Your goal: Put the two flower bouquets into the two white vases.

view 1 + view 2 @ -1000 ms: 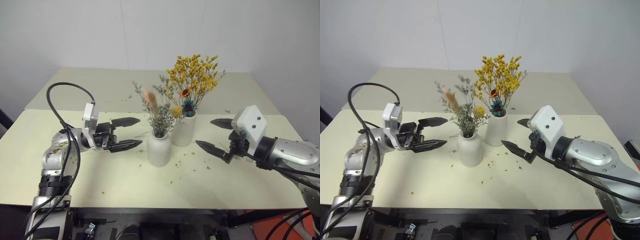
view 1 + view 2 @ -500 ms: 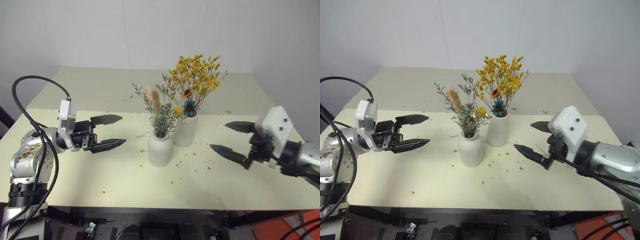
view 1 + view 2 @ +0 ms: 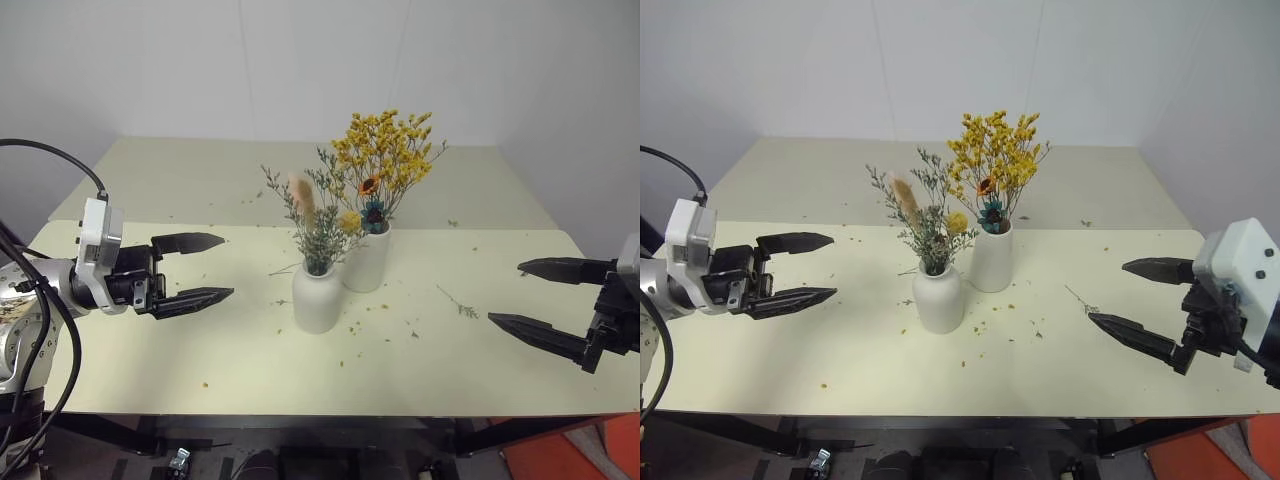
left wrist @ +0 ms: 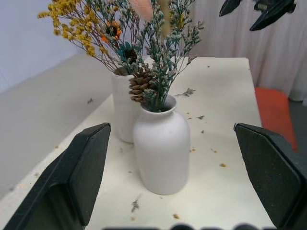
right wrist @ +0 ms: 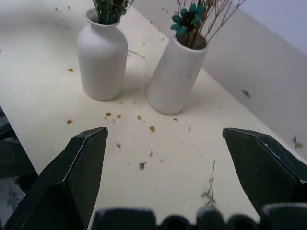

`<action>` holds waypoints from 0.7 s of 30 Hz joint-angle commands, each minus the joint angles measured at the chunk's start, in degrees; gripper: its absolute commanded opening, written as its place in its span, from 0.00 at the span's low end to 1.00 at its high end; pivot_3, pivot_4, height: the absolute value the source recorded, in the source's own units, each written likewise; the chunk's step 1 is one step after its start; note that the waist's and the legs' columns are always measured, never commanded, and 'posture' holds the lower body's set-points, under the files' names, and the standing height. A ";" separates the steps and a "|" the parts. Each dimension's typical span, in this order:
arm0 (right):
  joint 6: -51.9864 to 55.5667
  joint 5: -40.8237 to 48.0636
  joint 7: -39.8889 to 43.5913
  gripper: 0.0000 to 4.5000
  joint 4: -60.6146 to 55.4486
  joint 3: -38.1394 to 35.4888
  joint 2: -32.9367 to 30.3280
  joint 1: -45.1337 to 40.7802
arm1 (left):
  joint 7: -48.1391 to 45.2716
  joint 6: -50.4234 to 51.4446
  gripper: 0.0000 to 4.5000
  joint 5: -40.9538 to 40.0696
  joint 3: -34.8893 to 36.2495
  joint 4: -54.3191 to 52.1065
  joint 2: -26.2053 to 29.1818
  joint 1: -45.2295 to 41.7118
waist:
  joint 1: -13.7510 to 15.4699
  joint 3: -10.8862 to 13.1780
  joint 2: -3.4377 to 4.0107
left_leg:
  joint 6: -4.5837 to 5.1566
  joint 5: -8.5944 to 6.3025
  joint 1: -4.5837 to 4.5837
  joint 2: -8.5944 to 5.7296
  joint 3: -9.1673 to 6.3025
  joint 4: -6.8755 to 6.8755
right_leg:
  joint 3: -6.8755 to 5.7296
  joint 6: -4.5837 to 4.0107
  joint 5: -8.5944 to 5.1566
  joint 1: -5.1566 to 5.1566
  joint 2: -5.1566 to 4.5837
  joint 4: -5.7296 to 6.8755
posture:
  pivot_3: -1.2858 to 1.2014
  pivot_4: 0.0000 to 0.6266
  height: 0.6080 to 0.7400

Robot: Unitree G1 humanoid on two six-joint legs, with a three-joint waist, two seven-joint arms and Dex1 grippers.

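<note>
Both bouquets stand in the vases at the table's middle. The yellow-orange bouquet, with a small sunflower and teal bloom, rises from the taller straight vase. The grey-green bouquet with a pinkish plume sits in the shorter rounded vase, which is nearer and just left. My left gripper hangs open well to the left of the vases, fingers pointing at them, holding nothing. My right gripper is open and empty far to the right near the table's edge. The wrist views show both vases between wide-apart fingers.
Dried crumbs and a loose twig are scattered on the cream table around the vases. A second table adjoins behind. White walls stand at the back.
Both grippers have drawn back from the vases, the left one outward to the left, the right one outward to the right. Both stayed open. The bouquets and vases have not moved.
</note>
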 commanded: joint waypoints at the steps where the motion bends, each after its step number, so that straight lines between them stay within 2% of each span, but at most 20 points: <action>1: -1.57 -0.60 0.37 1.00 -0.38 -1.85 -0.60 0.35 | 0.74 0.66 1.00 -2.07 2.30 -2.69 1.45 0.13 | 0.01 0.00 0.00 | 0.00 0.00 0.00 0.00 0.00 0.00 | 0.00 -0.01 0.00 0.00 0.01 0.00 | 0.52 0.24 1.00; 8: -5.81 -2.15 1.40 1.00 -0.72 -0.56 0.65 0.67 | 2.88 0.97 1.00 -3.42 2.18 -4.46 0.83 -0.17 | 0.02 0.00 0.00 | 0.00 0.00 -0.03 -0.01 0.01 0.00 | 0.00 0.00 -0.01 -0.01 0.00 -0.03 | 0.52 0.24 1.00; 17: -5.36 2.56 4.44 1.00 0.26 -1.92 0.21 0.47 | 6.16 -0.23 1.00 -3.36 1.80 -4.30 -1.21 -0.92 | 0.02 0.00 0.00 | 0.00 0.00 -0.03 -0.01 0.01 0.00 | 0.00 0.00 0.00 -0.01 0.00 -0.02 | 0.52 0.24 1.00; 21: -7.04 0.29 3.47 1.00 -0.49 -2.03 1.65 2.02 | 6.53 0.40 1.00 -4.43 2.01 -4.68 -1.64 -1.16 | 0.03 -0.01 -0.01 | 0.00 0.00 -0.03 0.00 0.01 0.00 | 0.00 0.00 0.00 0.00 0.01 -0.01 | 0.52 0.24 1.00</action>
